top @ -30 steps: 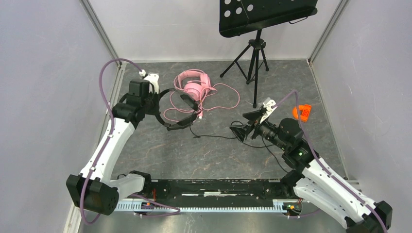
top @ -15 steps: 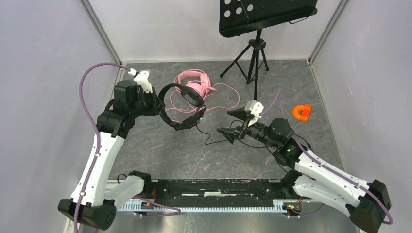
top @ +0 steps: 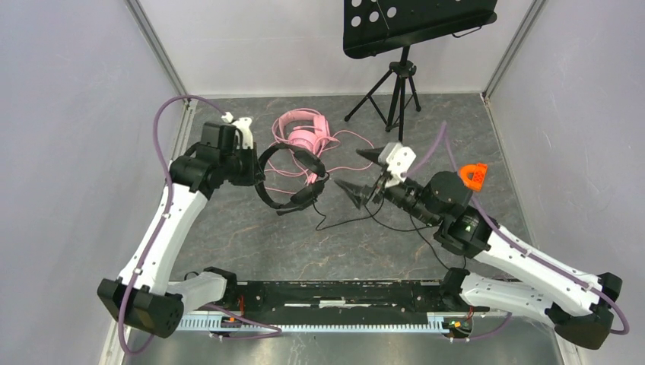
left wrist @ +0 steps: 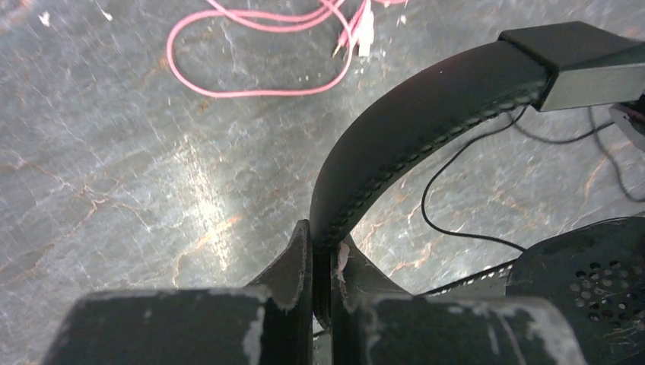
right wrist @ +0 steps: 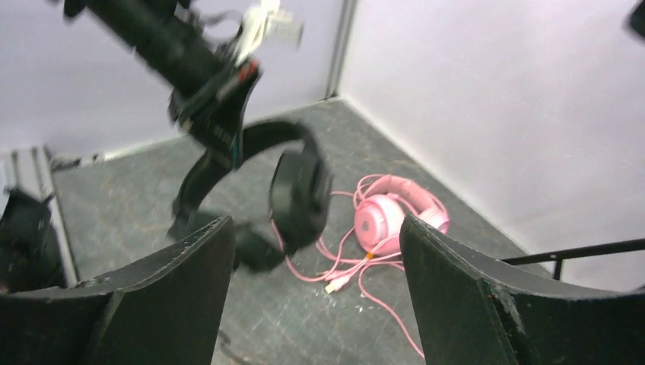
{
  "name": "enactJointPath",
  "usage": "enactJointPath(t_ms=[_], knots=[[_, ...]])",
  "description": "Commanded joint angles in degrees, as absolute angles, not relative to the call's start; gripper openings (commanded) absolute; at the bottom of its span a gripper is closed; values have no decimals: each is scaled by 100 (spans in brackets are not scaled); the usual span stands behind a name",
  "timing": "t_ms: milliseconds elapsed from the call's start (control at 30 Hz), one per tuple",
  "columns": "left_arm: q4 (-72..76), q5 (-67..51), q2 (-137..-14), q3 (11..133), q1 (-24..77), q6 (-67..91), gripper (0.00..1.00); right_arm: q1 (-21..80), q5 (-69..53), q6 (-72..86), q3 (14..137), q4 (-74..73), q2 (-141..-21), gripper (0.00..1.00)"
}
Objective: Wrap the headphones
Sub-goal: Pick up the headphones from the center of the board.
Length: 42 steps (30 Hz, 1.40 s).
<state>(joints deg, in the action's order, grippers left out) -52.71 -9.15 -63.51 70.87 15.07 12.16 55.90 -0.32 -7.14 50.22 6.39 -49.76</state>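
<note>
**Robot body.** The left arm (top: 163,228) and right arm (top: 525,258) have white shells between black joints. A purple cable (top: 186,97) runs along each. The left hand (left wrist: 321,243) has black fingers (left wrist: 289,266) with chipped, scuffed edges. The right hand (top: 359,172) has broad, tapered black fingers (right wrist: 167,289) and a white camera block (top: 397,158). A green light (top: 465,226) shows on the right arm. A black rail (top: 335,292) joins the bases.
</note>
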Motion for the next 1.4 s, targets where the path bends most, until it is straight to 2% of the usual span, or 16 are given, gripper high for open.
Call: enactJointPath(t_ms=[0, 233, 600, 867, 967, 1067, 1200, 1300, 1367], knots=[[-5475, -721, -6460, 7368, 1843, 1299, 2, 5706, 1029, -349, 6045, -308, -5425, 83], [-5473, -676, -6384, 7143, 2218, 1449, 2, 5956, 1656, -321, 6656, -1168, -6281, 83], [-5476, -692, -6603, 6980, 2286, 1437, 2, 6031, 1870, -46, 7136, -1284, -7649, 84], [-5407, -807, -6731, 6916, 2287, 1335, 2, 6030, 1889, -63, 7256, -1438, -7983, 83], [-5344, -1012, -6701, 6886, 2288, 1362, 3, 6029, 1938, -123, 7185, -1426, -8093, 75], [-5302, -1240, -6643, 6882, 2287, 1374, 4, 6034, 1936, -104, 7058, -1301, -8122, 60], [-5300, -1336, -6555, 6930, 2294, 1424, 5, 6025, 1916, -105, 6959, -1152, -8130, 46], [-5302, -1441, -6532, 6963, 2289, 1411, 6, 6031, 2031, -82, 6914, -1103, -8104, 21], [-5300, -1573, -6524, 6978, 2293, 1421, 14, 6029, 2055, -32, 6830, -1009, -8037, 7]])
